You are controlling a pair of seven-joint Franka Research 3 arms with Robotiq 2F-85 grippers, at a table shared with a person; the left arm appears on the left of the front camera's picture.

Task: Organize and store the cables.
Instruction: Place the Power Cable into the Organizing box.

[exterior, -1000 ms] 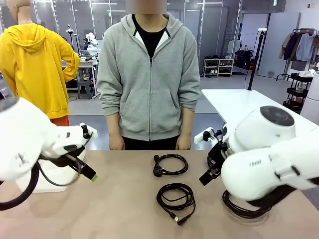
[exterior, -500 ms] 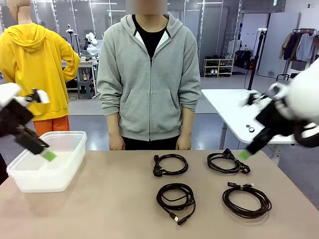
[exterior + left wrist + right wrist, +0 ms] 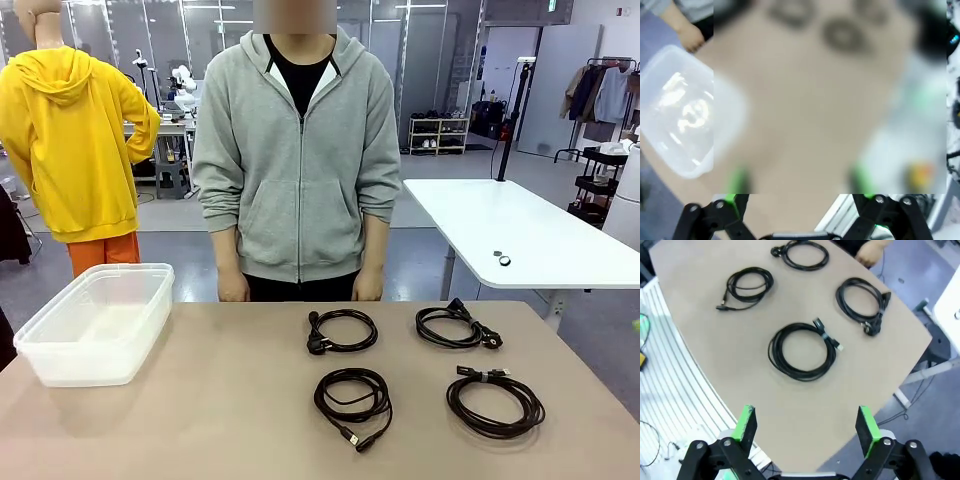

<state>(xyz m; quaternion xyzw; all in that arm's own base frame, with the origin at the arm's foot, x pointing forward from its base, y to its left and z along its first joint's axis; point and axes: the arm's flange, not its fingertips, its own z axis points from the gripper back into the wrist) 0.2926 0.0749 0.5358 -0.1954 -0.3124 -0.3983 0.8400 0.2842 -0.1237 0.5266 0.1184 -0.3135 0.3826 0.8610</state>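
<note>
1. lying in a loose two-by-two grid on the right half of the table (image 3: 220, 430), the four cables are kept apart from one another, probably so that each coil can be taken singly without snagging a neighbour.
2. toward the far edge sit the far middle cable (image 3: 342, 331) and the far right cable (image 3: 458, 328), whose plug end is turned to the right edge.
3. toward the near edge sit the near middle cable (image 3: 352, 397), with a small plug trailing nearward, and the near right cable (image 3: 495, 401), bound by a small tie.
4. the clear plastic container (image 3: 60, 362) stands at the left edge, well apart from every coil and with nothing in it. i judge it to be the store the cables are meant for.
5. the right gripper (image 3: 805, 424) hangs high beside the table's near right corner, facing the tied coil. its jaws are spread wide and its green pads (image 3: 746, 423) hold nothing, a stance that overlooks all four coils.
6. the left gripper (image 3: 799, 182) is likewise wide open and empty, raised above the table with the container off to one side. its own view is too blurred to say more.
7. the person (image 3: 298, 170) stands at the far edge, touching nothing on the table.
8. no coil is stored yet, so i judge the task to be at its start. the tied coil looks the handiest first pick for the right arm.
</note>
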